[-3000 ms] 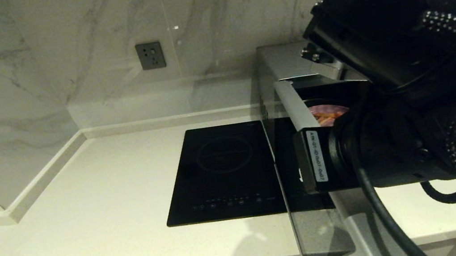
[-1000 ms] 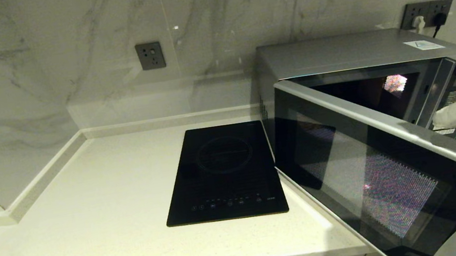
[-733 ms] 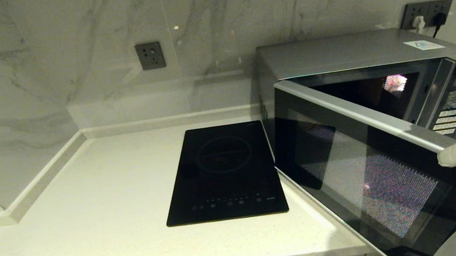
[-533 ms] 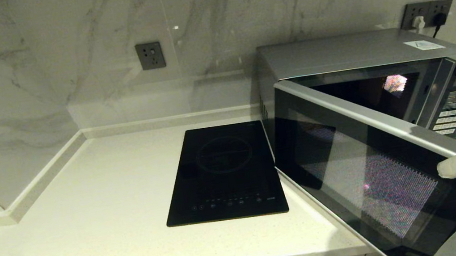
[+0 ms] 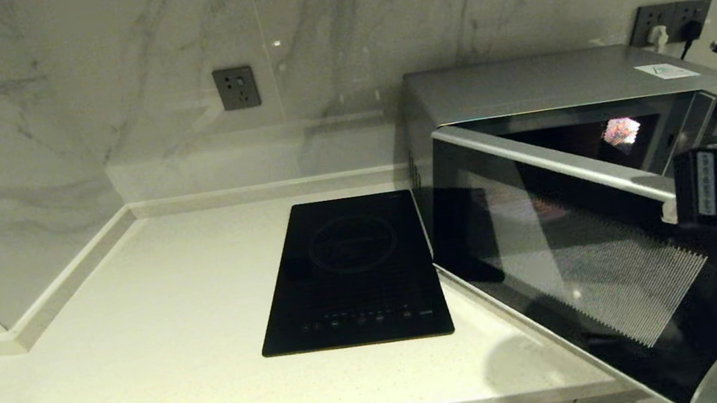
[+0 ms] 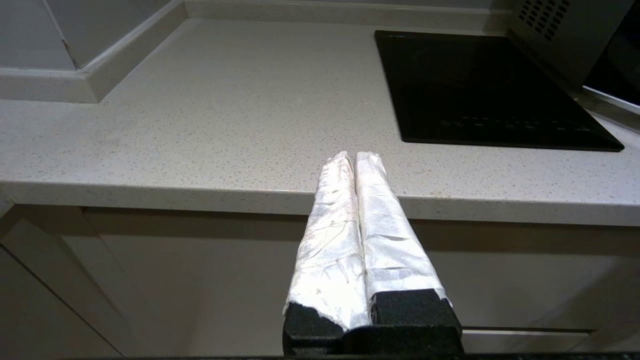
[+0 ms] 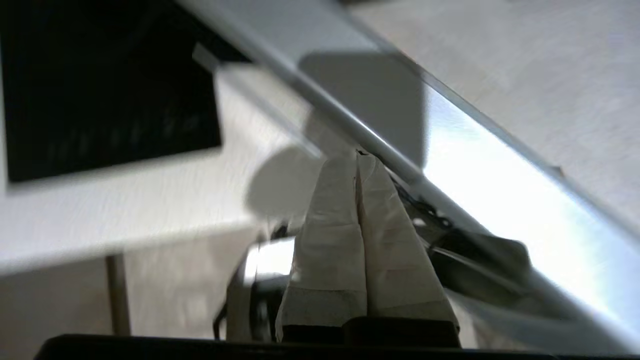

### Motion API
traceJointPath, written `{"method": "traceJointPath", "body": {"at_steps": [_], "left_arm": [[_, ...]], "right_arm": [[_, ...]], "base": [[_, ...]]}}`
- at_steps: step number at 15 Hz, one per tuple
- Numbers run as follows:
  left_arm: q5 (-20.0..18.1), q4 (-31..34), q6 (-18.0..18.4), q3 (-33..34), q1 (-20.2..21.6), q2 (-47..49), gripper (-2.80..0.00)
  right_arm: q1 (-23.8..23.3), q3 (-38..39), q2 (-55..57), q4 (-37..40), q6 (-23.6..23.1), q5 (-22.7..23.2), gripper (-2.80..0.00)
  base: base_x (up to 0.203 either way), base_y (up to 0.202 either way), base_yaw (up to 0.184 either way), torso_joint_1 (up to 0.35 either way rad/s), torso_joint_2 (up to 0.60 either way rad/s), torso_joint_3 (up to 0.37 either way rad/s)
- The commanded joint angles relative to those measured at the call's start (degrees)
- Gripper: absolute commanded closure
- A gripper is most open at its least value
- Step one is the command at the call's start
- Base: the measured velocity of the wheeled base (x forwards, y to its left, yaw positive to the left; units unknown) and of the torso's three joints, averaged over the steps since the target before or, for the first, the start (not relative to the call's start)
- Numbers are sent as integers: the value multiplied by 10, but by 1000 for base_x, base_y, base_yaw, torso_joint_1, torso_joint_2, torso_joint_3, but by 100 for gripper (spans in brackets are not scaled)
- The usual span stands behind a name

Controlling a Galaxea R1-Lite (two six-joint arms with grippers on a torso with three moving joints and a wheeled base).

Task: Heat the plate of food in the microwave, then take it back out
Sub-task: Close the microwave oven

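Observation:
The silver Panasonic microwave (image 5: 526, 84) stands at the right of the counter, its dark glass door (image 5: 586, 253) hanging partly open toward me. My right gripper (image 5: 668, 212) is shut and empty, its white-wrapped fingertips (image 7: 367, 167) pressed against the silver top strip of the door's outer face. The plate of food still shows in part above the door. My left gripper (image 6: 354, 157) is shut on nothing and parked low in front of the counter's front edge, out of the head view.
A flat black induction cooktop (image 5: 351, 270) lies just left of the microwave on the pale stone counter (image 5: 139, 348). A wall socket (image 5: 236, 87) sits above it, and plugged sockets (image 5: 672, 19) are behind the microwave. A marble wall closes the back and left.
My right arm left the microwave cavity, swung out right, then returned to the door's outer face. The door has moved from wide open to a narrower angle.

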Motion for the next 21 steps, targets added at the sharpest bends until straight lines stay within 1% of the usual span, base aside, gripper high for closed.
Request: {"method": "traceJointPath", "body": {"at_steps": [1, 3, 5, 6, 9, 11, 12, 13, 16, 17, 19, 20, 21], "left_arm": [[0, 0, 0, 0, 0, 0, 0], [0, 0, 0, 0, 0, 0, 0], [0, 0, 0, 0, 0, 0, 0], [0, 0, 0, 0, 0, 0, 0], [0, 0, 0, 0, 0, 0, 0], [0, 0, 0, 0, 0, 0, 0], [0, 0, 0, 0, 0, 0, 0], [0, 0, -1, 0, 0, 0, 0], [0, 0, 0, 0, 0, 0, 0], [0, 0, 0, 0, 0, 0, 0], [0, 0, 0, 0, 0, 0, 0], [0, 0, 0, 0, 0, 0, 0], [0, 0, 0, 0, 0, 0, 0]], "right_arm": [[-5, 4, 22, -11, 12, -26, 0], [-6, 4, 14, -12, 12, 4, 0], [-14, 4, 14, -14, 18, 3, 0], [-26, 3, 13, -23, 21, 3, 0], [-77, 2, 7, -36, 29, 6, 0], [-144, -3, 7, -39, 38, 23, 0], [-188, -5, 9, -46, 40, 45, 0], [-236, -7, 13, -52, 39, 77, 0], [-366, -26, 36, -70, 28, 202, 0], [-403, -39, 55, -76, 26, 236, 0], [-459, -79, 98, -82, 24, 303, 0], [-474, -98, 117, -83, 24, 327, 0], [-482, -117, 137, -83, 24, 337, 0]], "base": [[0, 0, 0, 0, 0, 0], [0, 0, 0, 0, 0, 0], [0, 0, 0, 0, 0, 0], [0, 0, 0, 0, 0, 0], [0, 0, 0, 0, 0, 0], [0, 0, 0, 0, 0, 0], [0, 0, 0, 0, 0, 0], [0, 0, 0, 0, 0, 0], [0, 0, 0, 0, 0, 0], [0, 0, 0, 0, 0, 0], [0, 0, 0, 0, 0, 0], [0, 0, 0, 0, 0, 0], [0, 0, 0, 0, 0, 0]]}}
